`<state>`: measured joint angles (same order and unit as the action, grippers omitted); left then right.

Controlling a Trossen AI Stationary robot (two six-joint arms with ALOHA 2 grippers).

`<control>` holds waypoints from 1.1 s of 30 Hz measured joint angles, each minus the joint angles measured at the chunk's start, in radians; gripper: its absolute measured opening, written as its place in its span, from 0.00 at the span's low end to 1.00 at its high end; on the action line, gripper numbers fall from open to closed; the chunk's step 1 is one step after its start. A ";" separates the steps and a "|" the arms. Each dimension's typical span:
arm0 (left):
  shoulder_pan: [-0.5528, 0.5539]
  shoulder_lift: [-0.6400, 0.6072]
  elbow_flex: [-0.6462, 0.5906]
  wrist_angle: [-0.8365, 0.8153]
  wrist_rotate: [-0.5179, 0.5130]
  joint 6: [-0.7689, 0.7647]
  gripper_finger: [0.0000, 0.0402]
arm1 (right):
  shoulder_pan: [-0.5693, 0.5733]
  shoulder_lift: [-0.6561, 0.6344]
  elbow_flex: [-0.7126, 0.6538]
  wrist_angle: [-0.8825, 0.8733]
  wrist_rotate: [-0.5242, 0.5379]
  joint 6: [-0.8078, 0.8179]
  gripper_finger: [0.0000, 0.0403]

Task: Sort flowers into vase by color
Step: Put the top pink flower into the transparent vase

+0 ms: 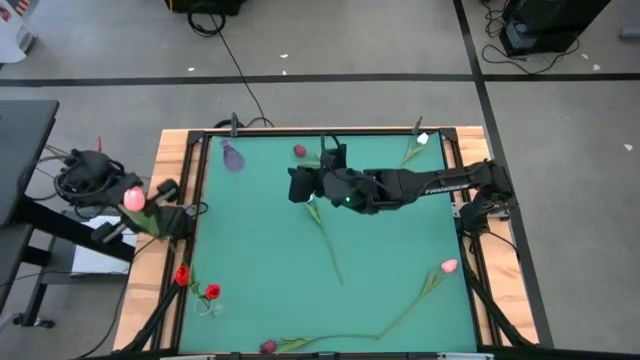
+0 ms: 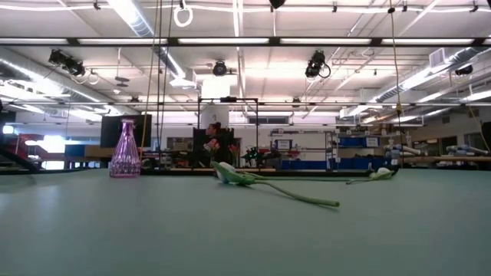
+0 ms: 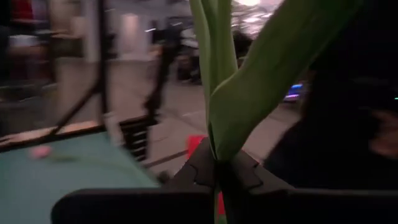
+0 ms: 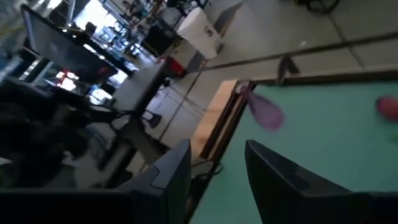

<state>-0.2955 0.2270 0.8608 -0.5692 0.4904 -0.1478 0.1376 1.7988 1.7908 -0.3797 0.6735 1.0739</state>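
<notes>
A: State of the grippers?

B: The left gripper [image 1: 165, 215], at the table's left edge, is clamped on a pink tulip's stem [image 3: 219, 93]. The right gripper [image 4: 214, 165] hangs open and empty over the table's middle, near the far edge.

A: Location of the flowers?

B: Scattered: a white tulip [image 1: 322, 222] lies under the right gripper; a purple vase [image 1: 232, 155] stands near the far left corner.

A: Handling?

B: Probably light, with thin and flexible stems. Grip mid-stem; avoid the soft head.

Vase [image 1: 233, 155] at the table's [image 1: 400, 250] far-left corner — flowers [image 1: 325, 228] scattered across it.
</notes>
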 joint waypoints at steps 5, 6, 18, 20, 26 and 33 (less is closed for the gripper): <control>0.000 -0.052 -0.167 0.210 0.127 -0.116 0.02 | 0.039 0.000 0.000 -0.074 0.019 0.096 0.40; 0.000 -0.057 -0.193 0.248 0.143 -0.128 0.02 | 0.044 0.000 0.000 -0.097 0.022 0.116 0.40; -0.047 -0.065 -0.415 0.629 0.251 -0.141 0.02 | 0.059 0.000 0.000 -0.363 -0.069 0.294 0.40; -0.068 -0.064 -0.445 0.681 0.251 -0.144 0.02 | 0.059 0.000 0.000 -0.370 -0.087 0.297 0.40; -0.128 -0.063 -0.514 0.718 0.238 -0.095 0.02 | 0.059 0.000 0.000 -0.384 -0.100 0.298 0.40; -0.148 -0.064 -0.525 0.743 0.215 -0.044 0.02 | 0.059 0.000 0.000 -0.383 -0.114 0.304 0.40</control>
<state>-0.4435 0.1635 0.3353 0.1737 0.7057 -0.1919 0.1970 1.7988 1.7908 -0.7624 0.5597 1.3781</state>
